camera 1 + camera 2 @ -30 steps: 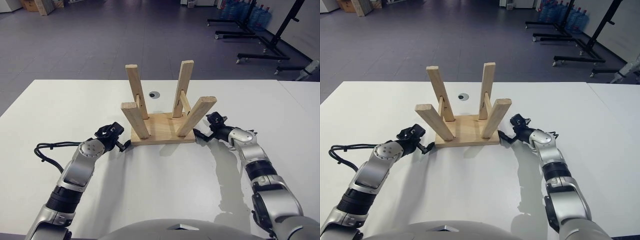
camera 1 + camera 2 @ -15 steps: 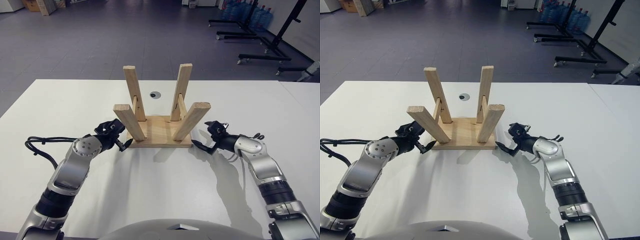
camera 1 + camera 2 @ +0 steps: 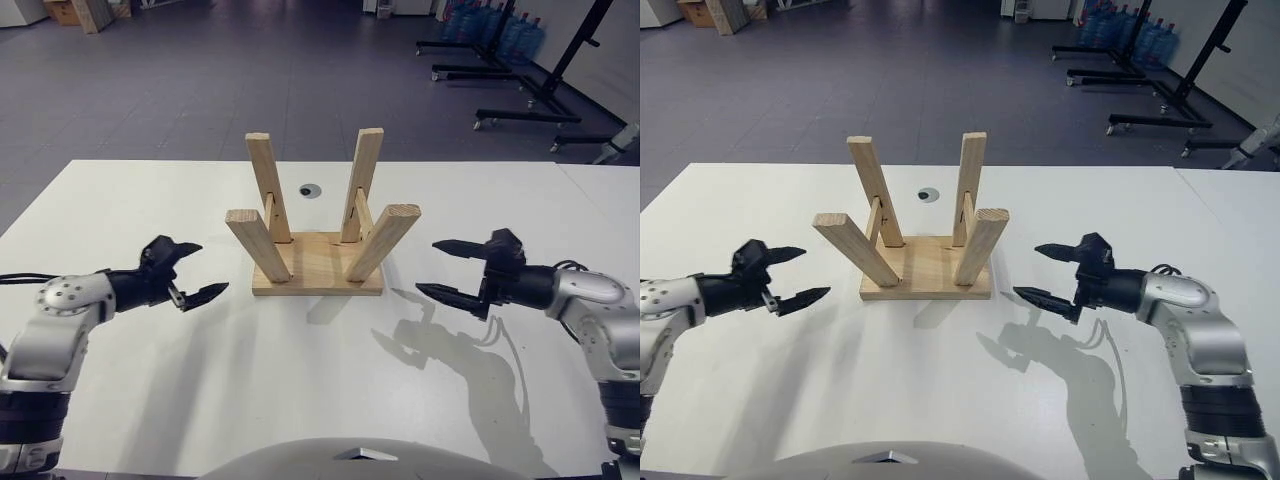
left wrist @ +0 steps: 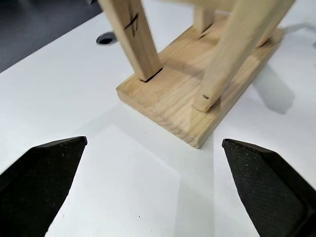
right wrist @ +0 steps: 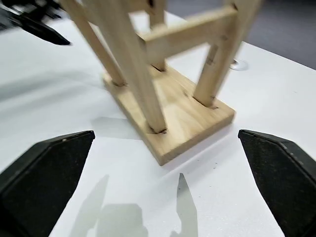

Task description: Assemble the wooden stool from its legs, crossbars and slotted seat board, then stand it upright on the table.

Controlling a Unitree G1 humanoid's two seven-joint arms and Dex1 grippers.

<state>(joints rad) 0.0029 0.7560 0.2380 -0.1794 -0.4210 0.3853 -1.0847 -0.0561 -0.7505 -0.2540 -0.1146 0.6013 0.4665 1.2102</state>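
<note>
Wooden stool [image 3: 320, 266] sits upside down on the table [image 3: 300, 370], legs [image 3: 265, 175] up. Left gripper [image 3: 210, 268] and right gripper [image 3: 428, 266] flank it, both spread, touching nothing. Right wrist view catches a crossbar [image 5: 190, 32]; left wrist view, the table hole [image 4: 106, 38].

we find the stool [image 3: 318, 240] upside down at the middle of the bench [image 3: 300, 380]. its seat board [image 3: 318, 272] lies flat on the bench top, and the four legs [image 3: 258, 245] stand up from it, two on the near side and two on the far side. taking the stool as the dial's centre, the left end effector [image 3: 213, 267] sits at 9 o'clock and the right end effector [image 3: 426, 266] at 3 o'clock, each near the board but apart from it. at 12 o'clock, just behind the stool, a round port [image 3: 310, 189] is set in the bench. past the far edge, at about 2 o'clock, wheeled stands [image 3: 520, 105] rest on the floor [image 3: 200, 70].
</note>
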